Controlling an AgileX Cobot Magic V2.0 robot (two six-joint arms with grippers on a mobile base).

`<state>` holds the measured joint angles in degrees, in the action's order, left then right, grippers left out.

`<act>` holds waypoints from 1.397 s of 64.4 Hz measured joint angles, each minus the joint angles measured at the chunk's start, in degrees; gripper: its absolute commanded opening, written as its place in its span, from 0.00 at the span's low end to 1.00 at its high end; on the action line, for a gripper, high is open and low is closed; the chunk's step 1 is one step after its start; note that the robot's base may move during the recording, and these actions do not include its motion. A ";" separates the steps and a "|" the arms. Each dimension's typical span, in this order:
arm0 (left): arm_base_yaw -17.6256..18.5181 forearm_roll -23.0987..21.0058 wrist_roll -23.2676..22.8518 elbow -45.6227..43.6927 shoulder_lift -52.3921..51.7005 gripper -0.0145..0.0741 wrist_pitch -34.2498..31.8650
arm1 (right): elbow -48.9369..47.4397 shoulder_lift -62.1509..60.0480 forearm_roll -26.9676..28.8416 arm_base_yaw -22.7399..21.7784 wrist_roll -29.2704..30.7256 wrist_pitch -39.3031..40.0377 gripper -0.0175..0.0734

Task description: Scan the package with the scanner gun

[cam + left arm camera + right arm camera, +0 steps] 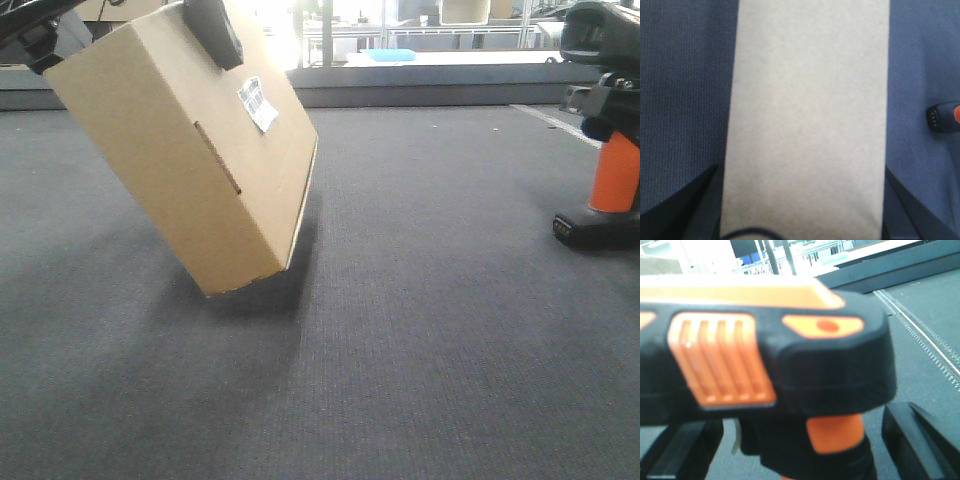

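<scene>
- Package (pixel 190 150): plain tan cardboard box on the left of the front view, tilted steeply, its upper edge raised and one lower corner down at the carpet (pixel 450 350). Whether that corner touches or just clears the surface cannot be told.
- Label (pixel 258 103): small, white, with a barcode, on the broad face turned to the front camera, near the upper edge.
- Slot (pixel 217 158): narrow cut in the same face, below and left of the label.
- Left gripper (pixel 801 170): clamped across the package, one dark finger (pixel 685 210) against each long side.
- Scanner gun (pixel 612 170): well apart from the package at the far right, upright, flat black foot on the carpet, orange handle above it, black head on top.
- Right gripper (pixel 797 445): fingers (pixel 915 440) flank the scanner's handle; they are open and do not grip it.
</scene>
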<state>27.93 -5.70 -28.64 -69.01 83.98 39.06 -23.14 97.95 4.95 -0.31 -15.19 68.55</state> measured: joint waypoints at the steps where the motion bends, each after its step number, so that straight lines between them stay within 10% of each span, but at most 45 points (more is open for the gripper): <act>1: 0.00 0.00 0.00 0.00 0.00 0.04 0.00 | 0.00 0.00 0.10 0.00 0.00 0.00 0.81; 25: 0.00 0.00 0.00 0.00 0.00 0.04 0.00 | -0.22 0.00 0.52 0.00 0.00 0.00 0.72; 46: 0.00 0.00 0.00 0.00 0.00 0.04 0.00 | -0.22 0.00 0.99 0.00 0.00 0.00 0.01; 75: 0.00 -0.42 0.00 0.00 0.00 0.04 -0.12 | -0.12 -6.55 -0.52 0.71 11.00 -3.38 0.02; 90: 0.00 -1.51 -2.67 0.00 0.00 0.04 -3.07 | -0.12 -16.17 9.35 5.85 25.63 -8.50 0.02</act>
<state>27.93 -7.22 -31.31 -69.01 83.98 35.99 -23.26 81.78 14.30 5.54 10.44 60.04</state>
